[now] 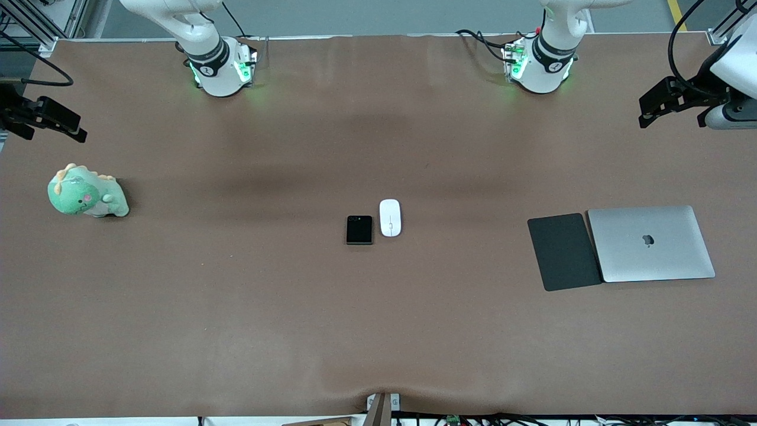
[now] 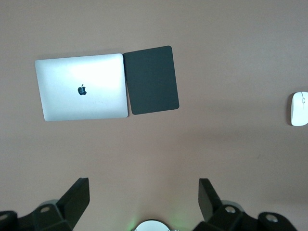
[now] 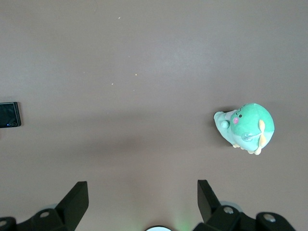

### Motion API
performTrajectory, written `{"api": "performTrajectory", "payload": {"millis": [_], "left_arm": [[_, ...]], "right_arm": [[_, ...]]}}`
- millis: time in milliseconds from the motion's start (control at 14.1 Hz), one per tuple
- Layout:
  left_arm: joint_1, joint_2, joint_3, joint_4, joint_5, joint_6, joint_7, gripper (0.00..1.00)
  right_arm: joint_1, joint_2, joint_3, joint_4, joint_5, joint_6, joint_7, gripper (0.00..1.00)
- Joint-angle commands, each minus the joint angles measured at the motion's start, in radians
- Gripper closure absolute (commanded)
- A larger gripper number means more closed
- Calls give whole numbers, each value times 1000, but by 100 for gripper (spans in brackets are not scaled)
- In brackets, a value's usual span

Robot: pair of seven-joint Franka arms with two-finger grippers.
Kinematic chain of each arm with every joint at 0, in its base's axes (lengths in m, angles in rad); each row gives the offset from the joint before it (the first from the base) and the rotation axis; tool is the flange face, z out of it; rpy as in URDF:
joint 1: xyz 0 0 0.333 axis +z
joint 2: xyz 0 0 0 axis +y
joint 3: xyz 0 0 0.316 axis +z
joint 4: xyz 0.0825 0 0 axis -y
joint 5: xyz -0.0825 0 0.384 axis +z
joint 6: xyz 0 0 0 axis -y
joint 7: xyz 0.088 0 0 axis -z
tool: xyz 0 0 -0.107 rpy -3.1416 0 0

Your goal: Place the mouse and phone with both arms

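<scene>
The white oval mouse (image 1: 390, 217) lies mid-table, right beside the black folded phone (image 1: 359, 229), which sits toward the right arm's end of it. The mouse (image 2: 299, 109) shows at the edge of the left wrist view, and the phone (image 3: 9, 114) at the edge of the right wrist view. My left gripper (image 1: 656, 106) (image 2: 143, 192) hangs high over the left arm's end of the table, open and empty. Over the right arm's end my right gripper (image 1: 59, 121) (image 3: 143, 195) hangs the same way, open with nothing between its fingers. Both are well away from the mouse and phone.
A closed silver laptop (image 1: 650, 242) (image 2: 82, 86) and a dark grey flat pad (image 1: 563, 251) (image 2: 151, 80) lie side by side toward the left arm's end. A green plush dinosaur (image 1: 87, 192) (image 3: 245, 127) sits toward the right arm's end. The brown table (image 1: 236, 307) spreads wide around them.
</scene>
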Motion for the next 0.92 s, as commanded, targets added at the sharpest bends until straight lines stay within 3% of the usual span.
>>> {"api": "performTrajectory", "payload": {"millis": [0,853], "left_arm": [[3,11,-2,29,-7,-22,-5,0],[-12,97,-13,61,-45,-16,-37,0]], "right_arm": [[-3,66,0,75,3,-12,3,0],[-6,69,0,84,7,-21,3,0]]}}
